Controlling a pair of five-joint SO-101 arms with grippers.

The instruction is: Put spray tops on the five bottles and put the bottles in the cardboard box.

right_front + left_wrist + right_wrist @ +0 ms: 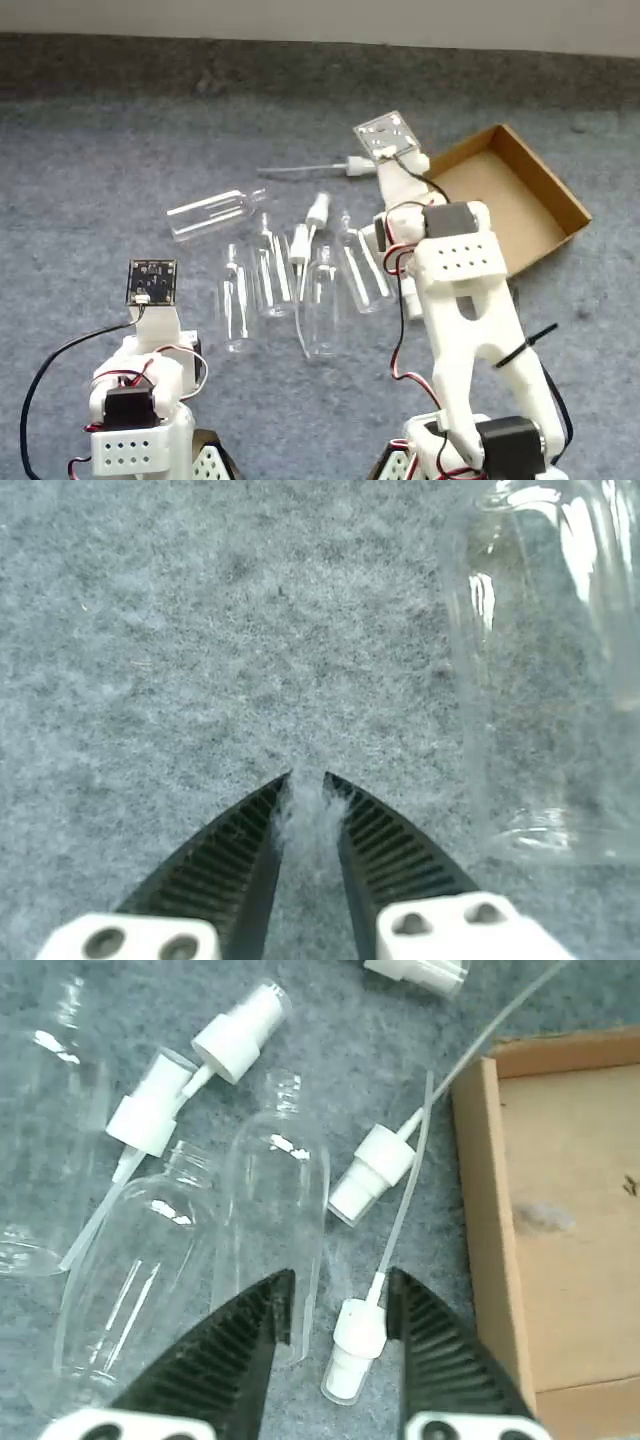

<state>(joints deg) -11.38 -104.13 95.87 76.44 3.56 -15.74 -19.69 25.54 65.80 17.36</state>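
Several clear bottles lie without tops on the grey carpet, among them one [210, 215] set apart at the back and one [320, 300] in the middle group. My right gripper [340, 1298] is open, low over the carpet, with a white spray top [352, 1350] lying between its fingers. Beside it are a bottle [275, 1200] and the cardboard box [560, 1220]. Another spray top [372, 1170] lies just beyond. My left gripper [307, 777] is shut and empty over bare carpet, next to the base of a bottle [540, 680].
The open cardboard box [520, 200] sits at the right, behind the right arm [455, 255]. More spray tops lie loose, one with a long tube [350, 165] at the back and one [318, 210] between the bottles. The left arm [150, 330] stays near the front.
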